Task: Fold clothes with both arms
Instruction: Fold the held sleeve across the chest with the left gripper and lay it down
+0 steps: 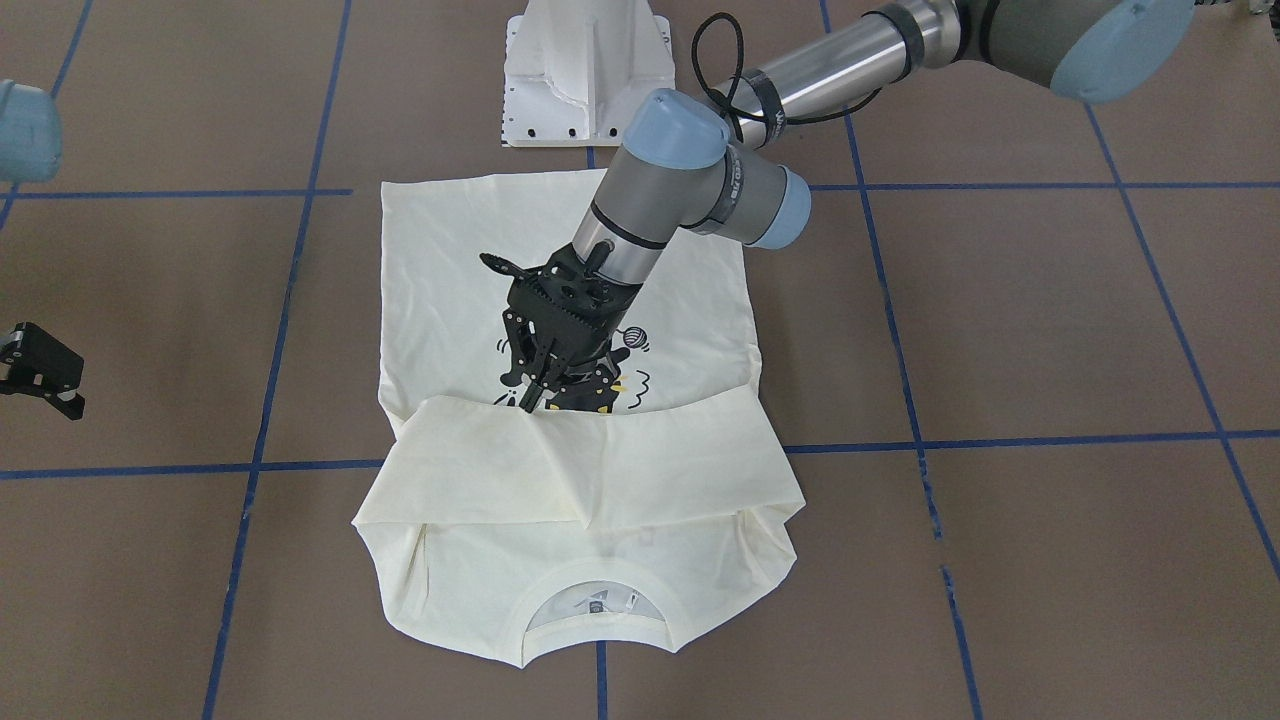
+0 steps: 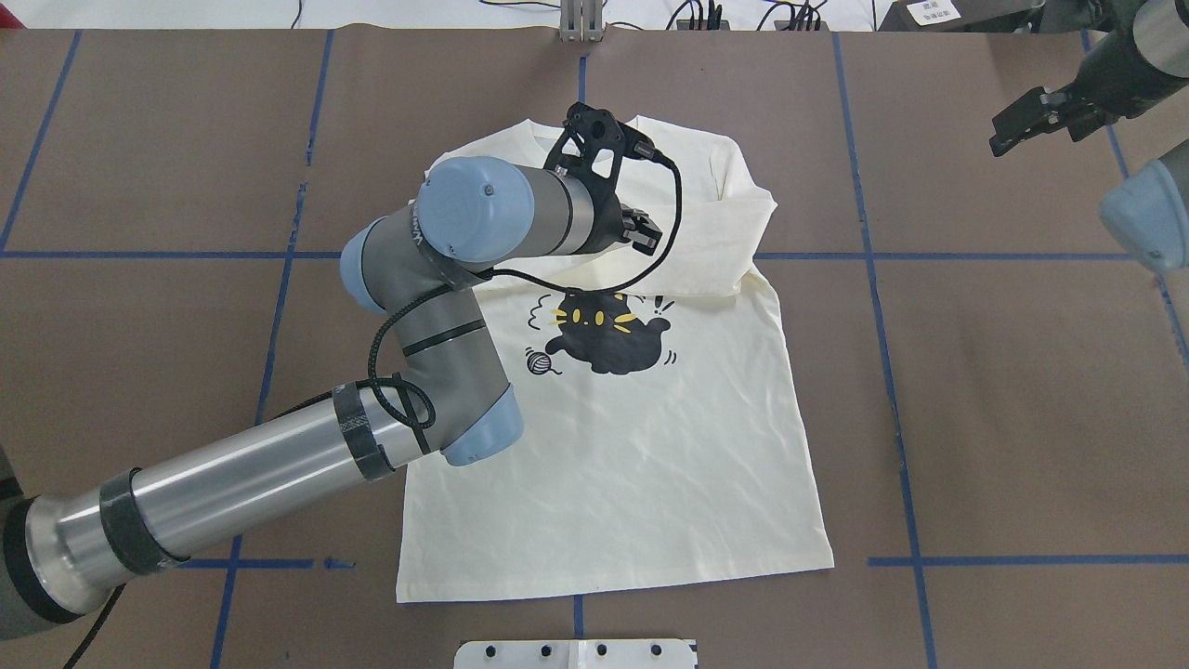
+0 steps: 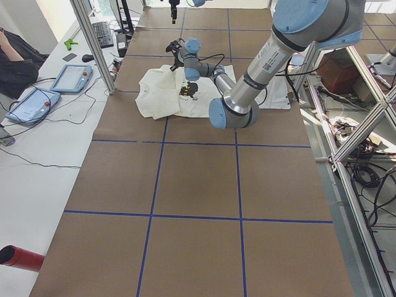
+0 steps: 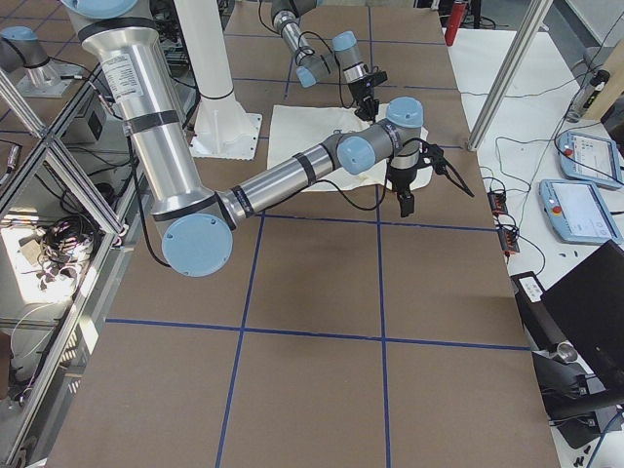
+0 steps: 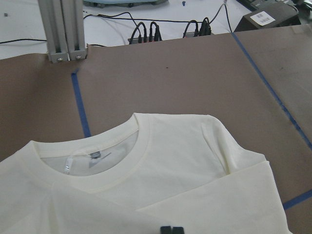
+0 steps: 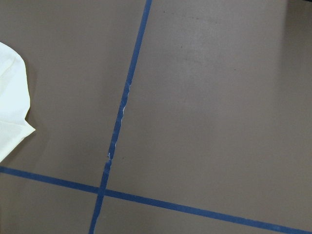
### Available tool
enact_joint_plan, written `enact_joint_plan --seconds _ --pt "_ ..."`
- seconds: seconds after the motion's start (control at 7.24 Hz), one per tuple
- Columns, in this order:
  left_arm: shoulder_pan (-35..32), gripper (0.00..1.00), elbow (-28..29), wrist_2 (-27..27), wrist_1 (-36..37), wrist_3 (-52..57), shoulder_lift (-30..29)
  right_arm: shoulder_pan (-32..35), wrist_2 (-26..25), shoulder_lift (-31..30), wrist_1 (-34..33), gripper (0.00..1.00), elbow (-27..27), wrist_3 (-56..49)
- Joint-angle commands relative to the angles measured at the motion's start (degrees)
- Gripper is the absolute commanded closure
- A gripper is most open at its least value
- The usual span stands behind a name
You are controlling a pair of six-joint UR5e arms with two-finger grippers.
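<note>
Our cream T-shirt [image 2: 632,446] lies print-up at the middle of the table [image 2: 975,390], collar toward the far edge, both sleeves [image 1: 600,460] folded across the chest. Our left gripper [image 1: 532,398] stands at the sleeves' edge by the cat print [image 2: 608,339], fingers drawn together. Our right gripper [image 2: 1022,119] hangs near the far right corner, well apart from the shirt; we cannot tell how its fingers stand.

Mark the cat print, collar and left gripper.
cat print [image 2: 608,342]: overhead exterior, black body.
collar [image 1: 598,573]: exterior front-facing, ribbed band.
left gripper [image 1: 533,398]: exterior front-facing, between the fingertips.

Blue-taped brown table [image 1: 1050,320], white pedestal [image 1: 585,75]
</note>
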Motion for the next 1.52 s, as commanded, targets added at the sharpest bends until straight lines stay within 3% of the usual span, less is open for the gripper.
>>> enact_joint_plan --seconds 0.0,0.41,0.55,0.69,0.83,1.1,1.24,1.38 --pt "1.10 1.00 0.06 0.01 -4.25 4.17 -0.82 0.00 -0.10 0.03 0.00 0.00 0.03 0.01" --pt "4.35 1.00 2.16 2.47 -4.54 4.26 -2.84 0.00 -0.19 0.03 0.00 0.00 0.03 0.10" --pt "4.35 0.54 2.35 2.47 -4.62 4.17 -3.19 0.00 -0.19 0.03 0.00 0.00 0.03 0.10" --pt "4.88 0.01 2.18 2.47 -6.28 2.52 -3.11 0.00 -0.19 0.03 0.00 0.00 -0.06 0.10" --pt "4.97 0.00 2.09 2.12 -7.34 -6.63 -3.11 0.00 -0.10 0.03 0.00 0.00 -0.06 0.01" --pt "3.66 0.00 0.43 -1.89 -4.21 -7.43 -2.85 -0.35 -0.10 0.47 0.09 0.00 0.20 0.09" --pt "-0.53 0.00 -1.41 -9.49 2.78 -7.26 -2.76 -1.75 -0.10 1.52 0.35 0.00 0.12 0.44" --pt "-5.53 0.00 -4.30 -15.92 8.24 -6.91 -1.28 -5.07 -0.97 2.74 4.62 0.00 -0.58 0.62"
